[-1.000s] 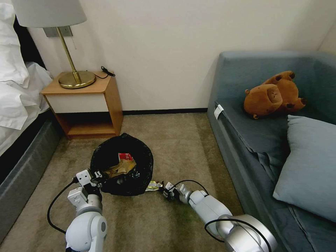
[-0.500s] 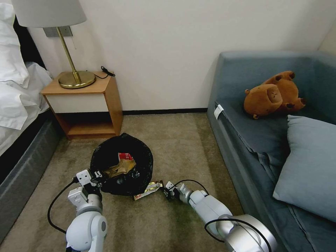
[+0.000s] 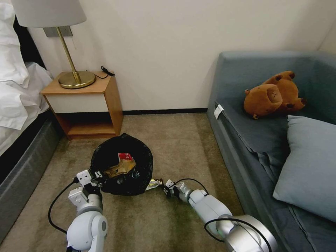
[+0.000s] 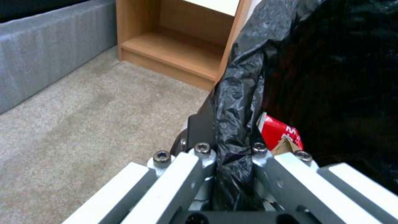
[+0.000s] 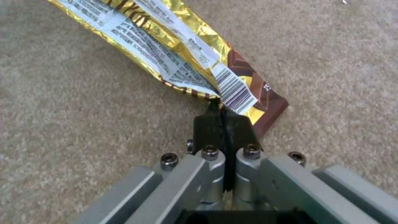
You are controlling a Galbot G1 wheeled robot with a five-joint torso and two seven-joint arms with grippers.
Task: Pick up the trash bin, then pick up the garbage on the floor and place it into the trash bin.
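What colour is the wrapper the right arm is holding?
Gold foil wrapper with white print panels and a brown end; right wrist view.

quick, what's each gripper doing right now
Left gripper: closed on the trash bin's bag-lined rim.
Right gripper: closed on the gold wrapper's end.

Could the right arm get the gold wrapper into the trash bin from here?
Probably yes: the right gripper is shut on the gold wrapper beside the trash bin, whose open top is unobstructed; the left gripper grips its rim.
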